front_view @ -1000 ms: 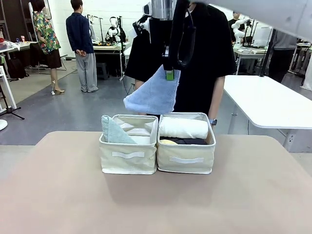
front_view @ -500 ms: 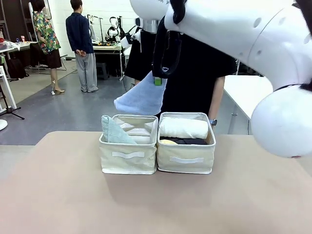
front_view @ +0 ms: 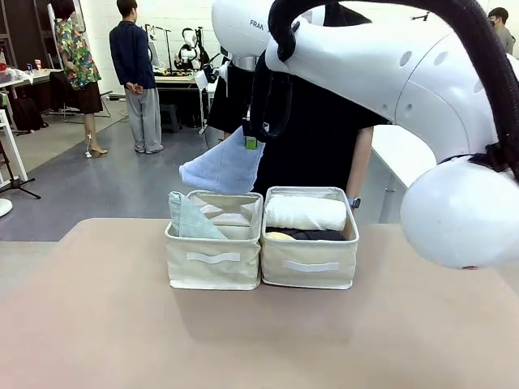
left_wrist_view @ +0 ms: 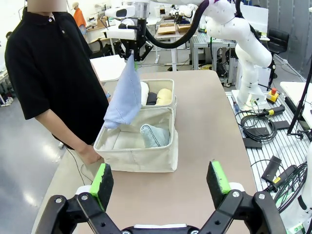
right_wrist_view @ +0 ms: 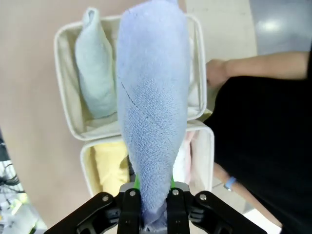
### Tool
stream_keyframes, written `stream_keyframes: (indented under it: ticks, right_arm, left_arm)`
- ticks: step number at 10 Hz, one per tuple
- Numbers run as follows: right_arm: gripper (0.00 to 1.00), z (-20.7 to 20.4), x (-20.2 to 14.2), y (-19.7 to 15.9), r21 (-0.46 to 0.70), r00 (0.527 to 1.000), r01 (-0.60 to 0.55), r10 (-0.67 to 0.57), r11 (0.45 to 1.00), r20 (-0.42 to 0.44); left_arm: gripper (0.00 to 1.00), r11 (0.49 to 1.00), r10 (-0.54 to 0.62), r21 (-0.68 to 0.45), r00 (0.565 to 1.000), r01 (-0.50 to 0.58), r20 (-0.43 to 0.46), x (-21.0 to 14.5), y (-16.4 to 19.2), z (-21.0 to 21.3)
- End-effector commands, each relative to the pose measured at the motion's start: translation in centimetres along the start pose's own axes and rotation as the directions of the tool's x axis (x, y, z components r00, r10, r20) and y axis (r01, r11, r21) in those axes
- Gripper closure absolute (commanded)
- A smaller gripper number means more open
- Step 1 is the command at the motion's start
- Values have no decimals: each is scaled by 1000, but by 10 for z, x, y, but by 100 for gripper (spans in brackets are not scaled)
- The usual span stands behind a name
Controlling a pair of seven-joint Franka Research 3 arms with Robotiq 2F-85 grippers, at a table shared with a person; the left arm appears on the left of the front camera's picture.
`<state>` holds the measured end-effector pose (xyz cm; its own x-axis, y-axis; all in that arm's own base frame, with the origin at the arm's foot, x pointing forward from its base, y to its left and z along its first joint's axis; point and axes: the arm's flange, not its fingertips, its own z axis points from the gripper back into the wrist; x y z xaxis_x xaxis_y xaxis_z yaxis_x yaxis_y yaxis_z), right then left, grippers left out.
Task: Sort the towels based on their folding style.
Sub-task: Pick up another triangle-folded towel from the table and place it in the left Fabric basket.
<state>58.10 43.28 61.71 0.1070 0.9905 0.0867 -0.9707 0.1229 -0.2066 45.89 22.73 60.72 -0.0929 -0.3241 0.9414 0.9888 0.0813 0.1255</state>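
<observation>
You see the right gripper [front_view: 251, 143] clamped on the blue towel [front_view: 220, 168], hanging above the left bin [front_view: 214, 263] with the green towel [front_view: 190, 220]. Left gripper [left_wrist_view: 162, 181] stands wide.

Bright, even overhead light, soft shadows beneath the bins [front_view: 261, 243], wide-angle bending at wrist-view edges, and slightly soft distant background.

This is a robot lab in a big open room. Behind the tan table [front_view: 97, 324] stand several people [front_view: 134, 77] on a grey floor, near work tables [front_view: 174, 79] with more white robots. Beside the tan table, cables [left_wrist_view: 263, 131] lie on a slatted metal bench.
</observation>
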Motion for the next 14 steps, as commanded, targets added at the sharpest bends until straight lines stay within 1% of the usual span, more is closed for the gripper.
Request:
stream_keyframes:
  ticks: [1,3,4,5,8,10,11,14]
  right_arm:
    - [83,14,38,-35,4,1000,14,-14,1000,7]
    - [83,0,41,-35,5,1000,0,0,1000,-12]
    - [83,-7,41,-34,-1,1000,-9,9,1000,-10]
    - [83,-18,40,-32,-9,1000,-20,21,1000,10]
    - [83,-42,33,-28,12,1000,2,-2,1000,9]
    - [83,-45,28,-26,21,1000,3,-3,1000,14]
    - [83,-56,15,-7,11,1000,-9,9,1000,-3]
    - [83,-56,15,-7,11,1000,-9,9,1000,-3]
  left_arm:
    - [0,1000,-4,4,1000,4,14,2,-2,1]
    - [0,1000,-4,4,1000,4,14,2,-2,1]
    - [0,1000,-4,4,1000,4,14,2,-2,1]
    - [0,1000,-4,4,1000,4,14,2,-2,1]
    - [0,1000,-4,4,1000,4,14,2,-2,1]
    - [0,1000,-4,4,1000,4,14,2,-2,1]
    - [0,1000,-4,4,1000,4,14,2,-2,1]
    - [0,1000,-4,4,1000,4,14,2,-2,1]
